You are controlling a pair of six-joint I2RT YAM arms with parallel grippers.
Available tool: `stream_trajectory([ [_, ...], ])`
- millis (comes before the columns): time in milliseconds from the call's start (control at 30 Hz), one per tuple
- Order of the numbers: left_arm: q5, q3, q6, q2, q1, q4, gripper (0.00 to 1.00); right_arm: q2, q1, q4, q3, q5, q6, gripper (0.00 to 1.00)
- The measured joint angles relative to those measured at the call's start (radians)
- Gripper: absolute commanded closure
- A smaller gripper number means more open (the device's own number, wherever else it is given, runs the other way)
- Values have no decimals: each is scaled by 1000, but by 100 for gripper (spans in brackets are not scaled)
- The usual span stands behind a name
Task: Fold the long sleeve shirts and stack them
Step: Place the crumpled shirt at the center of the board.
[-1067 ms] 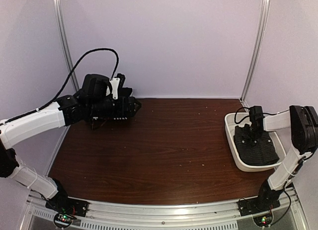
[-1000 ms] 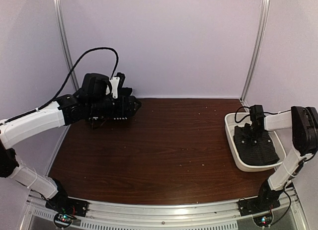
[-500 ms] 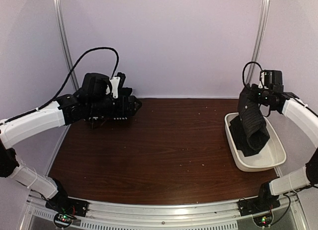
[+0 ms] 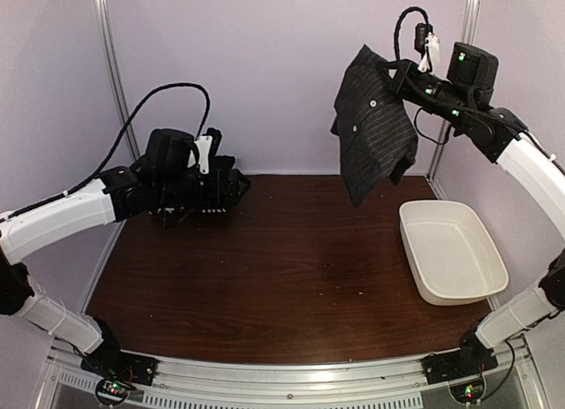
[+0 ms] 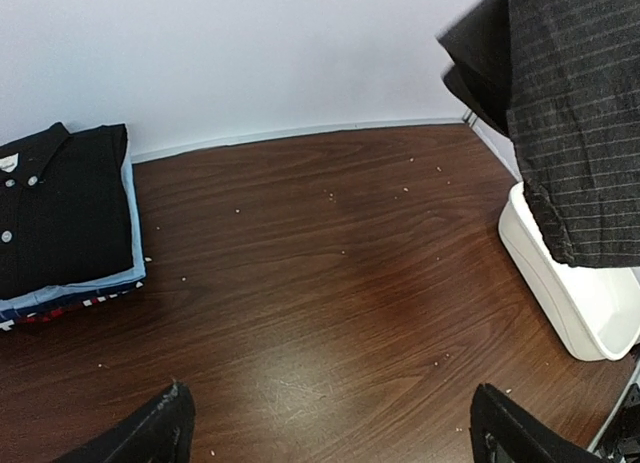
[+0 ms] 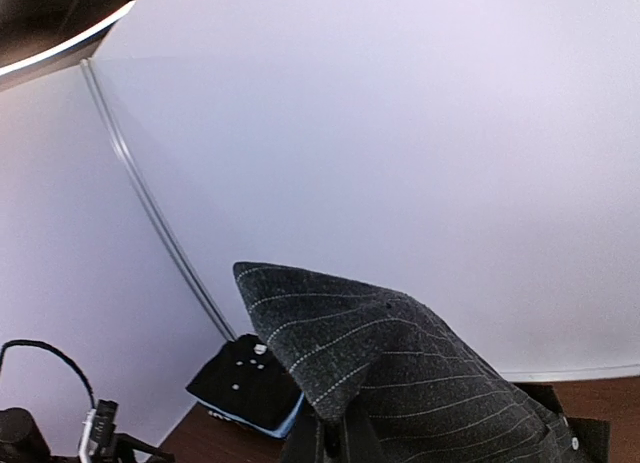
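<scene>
The shirt (image 4: pixel 375 117) at one o'clock is charcoal with fine pale pinstripes, the tub (image 4: pixel 455 250) white, the tabletop (image 4: pixel 282 268) dark brown woodgrain, the stack (image 5: pixel 60 208) at ten o'clock black over light blue.

A folded black cloth shirt (image 5: pixel 60 213) lies ahead-left of the spread left claw (image 5: pixel 330 393); a charcoal pinstriped shirt (image 5: pixel 580 113) hangs ahead-right.

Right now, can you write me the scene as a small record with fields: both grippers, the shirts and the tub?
pinstriped shirt: unfolded, hanging in the air
right gripper: shut on the pinstriped shirt, raised high
left gripper: open, holding nothing
folded stack: black shirt on top, light blue beneath, far left of the table
white tub: empty, on the right side of the table
</scene>
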Motion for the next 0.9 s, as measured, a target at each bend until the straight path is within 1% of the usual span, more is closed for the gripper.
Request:
stream_trajectory([
  [100,-18,0,-8,-4,0,-12,2,57,71,89,55,-23,29,100],
  [200,-31,0,-18,-10,0,-14,2,117,108,171,69,-34,70,100],
  [233,-35,0,-21,-12,1,-14,2,138,112,195,67,-31,88,96],
  [267,-38,0,-26,-14,1,-14,2,159,112,222,51,-22,113,89],
  [333,-40,0,-30,-16,1,-15,2,172,102,267,-21,-5,163,61],
  [367,-40,0,-33,-17,1,-16,2,171,92,289,-88,-1,195,49],
  [433,-39,0,-35,-17,1,-22,2,169,62,332,-246,-1,259,29],
  [500,-37,1,-37,-16,1,-39,2,169,37,349,-412,-2,300,19],
  [600,-33,1,-38,-9,1,-56,2,166,13,307,-638,6,317,15],
  [667,-30,1,-41,2,1,-71,2,150,14,258,-725,6,307,13],
  [767,-29,0,-56,18,3,-80,2,105,33,214,-752,5,261,12],
  [900,-24,-24,-105,26,25,-91,2,78,97,191,-705,10,182,11],
])
